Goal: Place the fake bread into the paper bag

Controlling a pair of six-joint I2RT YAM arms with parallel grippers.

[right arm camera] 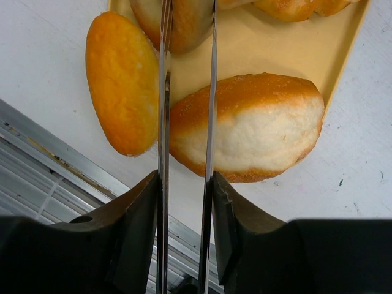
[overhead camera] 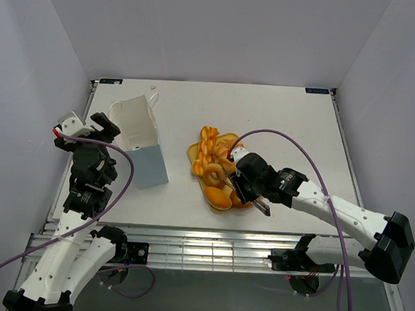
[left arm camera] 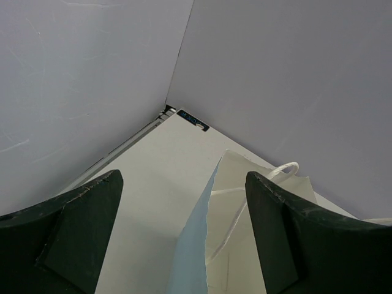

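Overhead on table point(overhead camera: 279, 117), left wrist beside paper bag point(left arm camera: 257, 208), right above bread point(right arm camera: 245, 128)

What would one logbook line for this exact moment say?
left fingers: open, paper bag beside them | right fingers: narrowly open above oval rolls, holding metal tongs | fake bread: on or beside yellow tray

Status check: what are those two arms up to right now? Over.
Left hand open, beside paper bag. Right hand barely parted, holding metal tongs, over fake bread. Nothing between bread and bag.

I count one paper bag point(overhead camera: 142, 141), one yellow tray point(overhead camera: 193, 153) and one braided twist point(overhead camera: 208, 143). Two oval rolls point(right arm camera: 119, 79) point(right arm camera: 263, 125) flank my right pincer point(right arm camera: 188, 37). The further pastries point(right arm camera: 294, 7) beyond it are too crowded to count.
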